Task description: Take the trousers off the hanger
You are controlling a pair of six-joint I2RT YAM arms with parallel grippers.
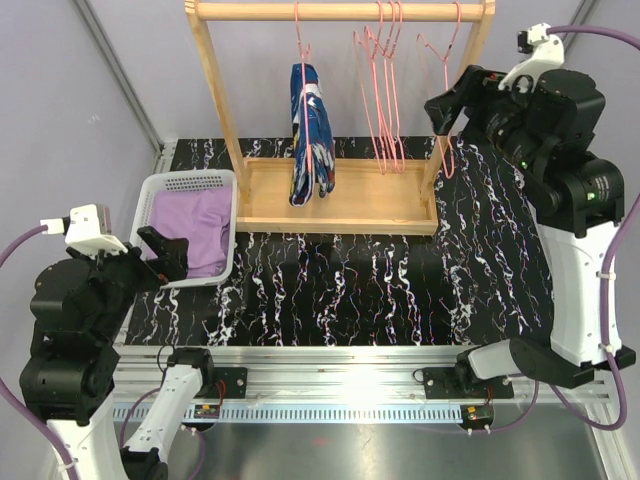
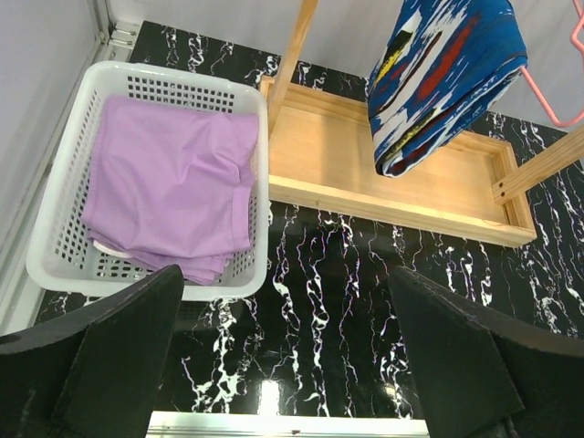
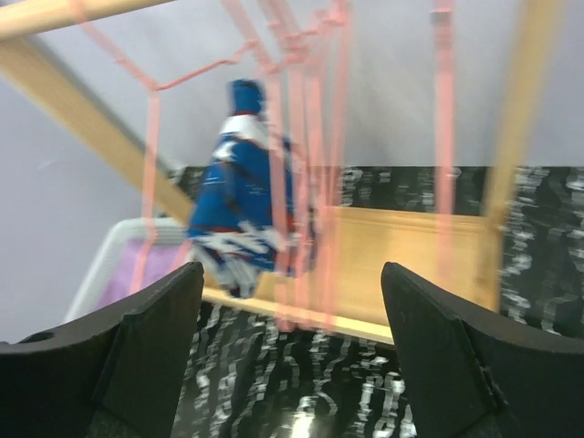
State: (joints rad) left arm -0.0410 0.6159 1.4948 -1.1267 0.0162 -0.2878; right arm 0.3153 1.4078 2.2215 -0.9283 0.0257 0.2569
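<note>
Left fingers (image 2: pixel 119 356) and right fingers (image 3: pixel 137 356) wide, empty; blue trousers (image 1: pixel 311 135) drape a hanger (image 1: pixel 299 40), best gripped low and slid off

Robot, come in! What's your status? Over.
Left pincer and right pincer open, empty. Blue trousers on hanger; lilac trousers in basket. Bare hangers between right pincer and blue trousers.

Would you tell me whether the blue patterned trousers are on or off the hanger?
On: the blue trousers drape folded over a pink hanger on the rail.
</note>
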